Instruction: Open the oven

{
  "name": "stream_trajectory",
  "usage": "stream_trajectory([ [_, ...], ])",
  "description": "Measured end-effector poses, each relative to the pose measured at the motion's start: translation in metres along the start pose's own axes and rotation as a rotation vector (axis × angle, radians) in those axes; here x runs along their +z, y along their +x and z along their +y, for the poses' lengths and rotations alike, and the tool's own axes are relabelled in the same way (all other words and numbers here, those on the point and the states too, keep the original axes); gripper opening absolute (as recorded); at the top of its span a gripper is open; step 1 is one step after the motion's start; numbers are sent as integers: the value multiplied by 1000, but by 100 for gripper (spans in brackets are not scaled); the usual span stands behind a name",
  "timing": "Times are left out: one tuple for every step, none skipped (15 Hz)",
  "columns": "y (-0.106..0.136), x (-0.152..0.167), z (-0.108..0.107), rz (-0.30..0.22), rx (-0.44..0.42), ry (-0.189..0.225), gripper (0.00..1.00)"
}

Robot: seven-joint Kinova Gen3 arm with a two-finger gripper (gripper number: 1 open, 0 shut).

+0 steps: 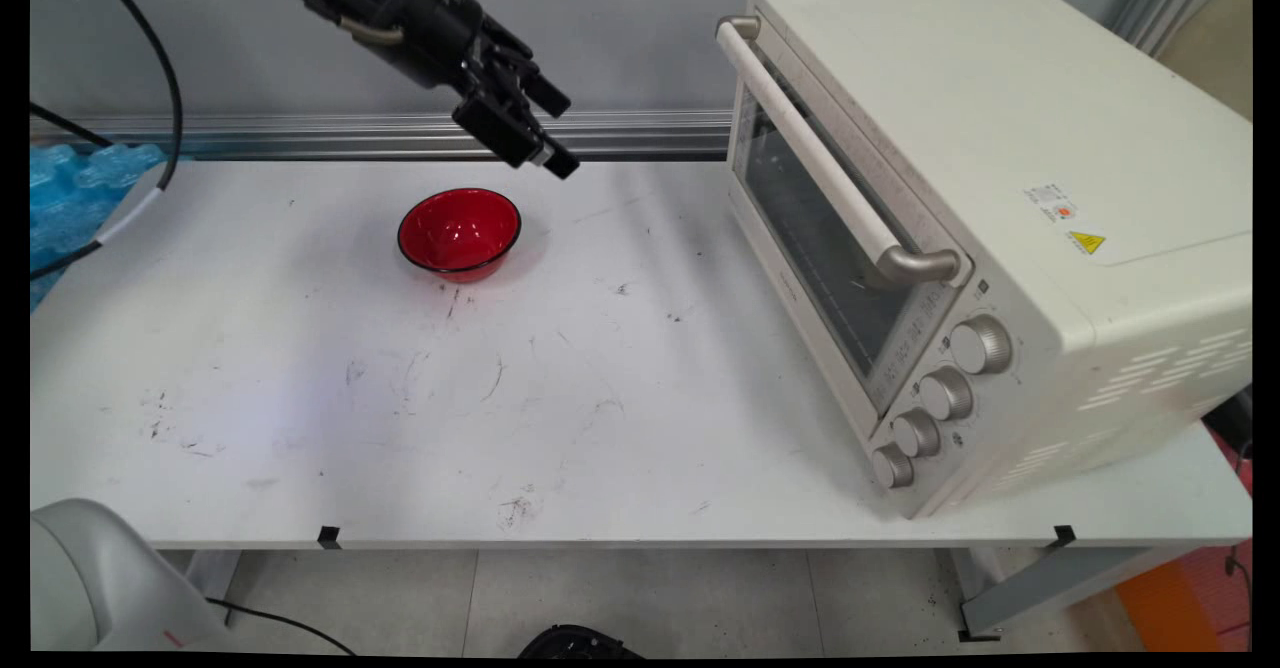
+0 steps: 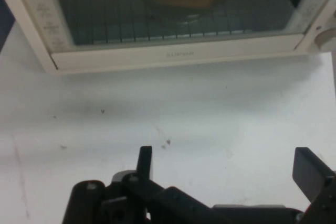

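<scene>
The gripper (image 1: 553,133) hangs high above the table's (image 1: 300,398) far side, tilted down and to the right, and it is carrying nothing. In the hand view its two fingers (image 2: 145,161) stand wide apart with only bare table between them, so the claw is plainly spread and empty.

Closest to it is the red bowl (image 1: 459,233), sitting upright on the table just below and a little left of the fingertips, clear of them with open air between. It is glossy, red inside with a dark rim, and nothing shows in it. By its shine I judge it rigid, light and somewhat slippery; a thin rim like that would most likely be pinched with one finger inside and one outside, while the rounded wall would be poor for a side grasp.

Over on the right stands the cream toaster oven (image 1: 1000,228), angled, its door shut, a long handle (image 1: 820,153) across the top of the glass and four knobs (image 1: 945,393) running down the front corner. The hand camera looks straight at that glass door (image 2: 173,9); behind it sits a wire rack and something yellowish and blurred that I cannot identify. The oven looks heavy and fixed, the handle its obvious hold.

Blue padding (image 1: 75,188) lies at the table's far left.
</scene>
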Motion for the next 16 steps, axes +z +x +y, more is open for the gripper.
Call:
stream_trajectory([
  [3,-2,0,2,0,0,100],
  [7,-4,-1,5,1,2,100],
  [10,-5,-1,7,1,2,100],
  [14,-7,-1,9,1,4,100],
  [17,-8,-2,10,1,5,100],
  [22,-10,-2,12,1,5,100],
  [25,-10,-3,12,0,6,100],
  [29,-11,-3,13,-2,6,100],
  [32,-12,-4,13,-3,7,100],
  [37,-12,-5,14,-4,8,100],
  [41,-12,-5,14,-5,9,100],
  [44,-11,-6,15,-6,10,100],
  [47,-11,-7,16,-7,11,100],
  [52,-10,-8,17,-10,12,100],
  [55,-9,-8,18,-11,13,100],
  [60,-7,-9,19,-12,13,100],
])
